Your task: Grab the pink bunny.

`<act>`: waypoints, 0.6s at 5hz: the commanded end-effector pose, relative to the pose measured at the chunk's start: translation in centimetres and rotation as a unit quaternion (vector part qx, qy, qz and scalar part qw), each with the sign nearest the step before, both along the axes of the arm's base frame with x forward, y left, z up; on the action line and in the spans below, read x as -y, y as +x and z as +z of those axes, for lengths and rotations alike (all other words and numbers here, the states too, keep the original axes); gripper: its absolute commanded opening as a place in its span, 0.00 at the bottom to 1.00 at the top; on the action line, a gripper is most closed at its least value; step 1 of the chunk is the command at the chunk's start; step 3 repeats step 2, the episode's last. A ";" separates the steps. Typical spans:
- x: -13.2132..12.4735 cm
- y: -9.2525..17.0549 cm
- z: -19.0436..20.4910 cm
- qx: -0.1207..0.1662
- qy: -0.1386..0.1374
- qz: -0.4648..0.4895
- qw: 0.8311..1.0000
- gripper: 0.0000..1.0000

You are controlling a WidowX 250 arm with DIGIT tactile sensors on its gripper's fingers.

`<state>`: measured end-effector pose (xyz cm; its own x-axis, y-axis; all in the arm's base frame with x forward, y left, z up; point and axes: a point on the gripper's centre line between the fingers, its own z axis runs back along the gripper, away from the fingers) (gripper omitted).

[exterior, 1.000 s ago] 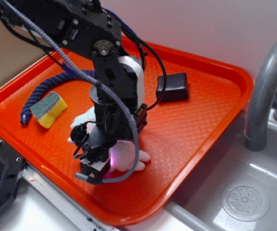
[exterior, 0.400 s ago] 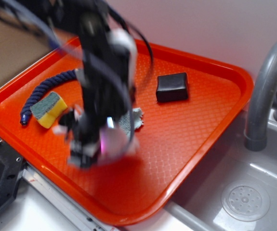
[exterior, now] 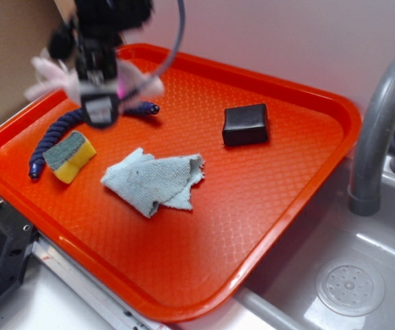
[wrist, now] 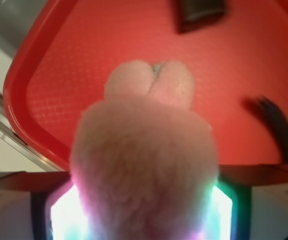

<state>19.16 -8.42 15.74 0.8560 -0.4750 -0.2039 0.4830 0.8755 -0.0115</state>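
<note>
Your gripper [exterior: 99, 103] is clamping the bunny [wrist: 144, 165] and carrying it high over the tray's [exterior: 266, 206] 10 o'clock corner. A second ago it was low at the centre. The rag [exterior: 154, 180], previously hidden, is lying bare. Grab is looking complete.

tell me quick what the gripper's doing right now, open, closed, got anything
Gripper: closed on the pink bunny, lifted above the far left corner of the orange tray; the plush fills the wrist view.
</note>
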 end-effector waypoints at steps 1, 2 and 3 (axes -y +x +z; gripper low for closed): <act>-1.3 -3.1 7.3 0.086 -0.023 0.239 0.967 0.00; -0.7 -2.7 6.3 0.082 -0.025 0.306 0.948 0.00; -0.7 -2.7 6.3 0.082 -0.025 0.306 0.948 0.00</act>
